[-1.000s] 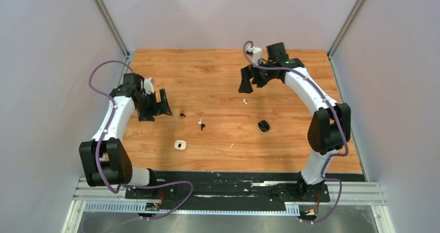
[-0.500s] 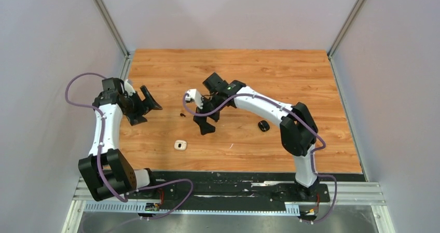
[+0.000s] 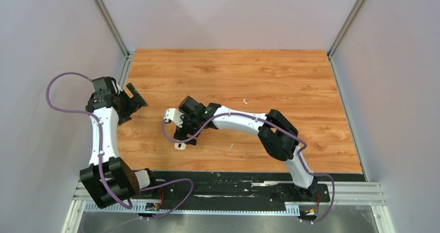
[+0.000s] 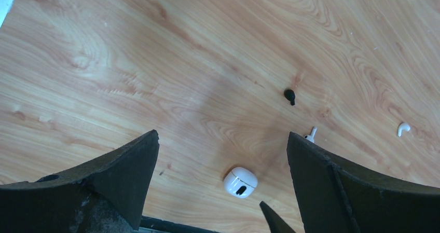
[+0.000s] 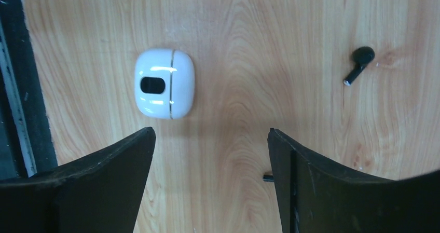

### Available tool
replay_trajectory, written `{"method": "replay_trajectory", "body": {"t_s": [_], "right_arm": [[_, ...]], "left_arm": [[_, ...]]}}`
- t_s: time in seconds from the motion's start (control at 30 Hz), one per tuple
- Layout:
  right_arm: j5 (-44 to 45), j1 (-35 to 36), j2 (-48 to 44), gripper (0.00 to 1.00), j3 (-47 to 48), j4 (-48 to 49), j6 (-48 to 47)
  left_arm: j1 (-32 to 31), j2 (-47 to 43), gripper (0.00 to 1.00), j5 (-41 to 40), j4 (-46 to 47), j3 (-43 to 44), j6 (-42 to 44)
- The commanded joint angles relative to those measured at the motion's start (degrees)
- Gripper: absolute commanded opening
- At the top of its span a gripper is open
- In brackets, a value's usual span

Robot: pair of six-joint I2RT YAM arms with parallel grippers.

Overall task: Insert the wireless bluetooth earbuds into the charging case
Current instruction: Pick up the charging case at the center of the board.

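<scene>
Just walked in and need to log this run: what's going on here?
The right gripper hovers open beside the white charging case, holding nothing. A black earbud lies loose on the table nearby, a white earbud farther off. The left gripper hangs open and empty at the left edge.

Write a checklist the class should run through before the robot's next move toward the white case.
1. The right claw is empty, jaws apart: ok.
2. The white case is centred in that claw's gap: not ok, it sits off to one side.
3. The case lid is open: not ok, it is shut.
4. A black earbud lies free nearby: ok.
5. The left claw is open, away from the case: ok.
</scene>
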Motion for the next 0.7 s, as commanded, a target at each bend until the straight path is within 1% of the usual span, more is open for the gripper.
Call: {"method": "replay_trajectory", "body": {"t_s": [0.0, 0.23, 0.43, 0.67], "right_arm": [[-1.3, 1.9, -0.6, 0.80, 0.3, 4.7, 1.3], [-4.4, 2.7, -0.3, 0.80, 0.0, 5.2, 5.5], [1.8, 4.4, 1.2, 0.82, 0.0, 8.7, 10.0], [3.7, 5.4, 3.9, 0.80, 0.3, 9.3, 8.4]], "left_arm": [[0.1, -2.1, 1.00, -1.0, 0.9, 2.1, 0.2], [0.2, -2.7, 1.00, -0.7, 0.6, 0.9, -0.3], [0.8, -1.7, 1.00, 0.3, -1.2, 1.2, -2.5], [0.9, -0.2, 1.00, 1.4, -1.8, 1.2, -3.5]]}}
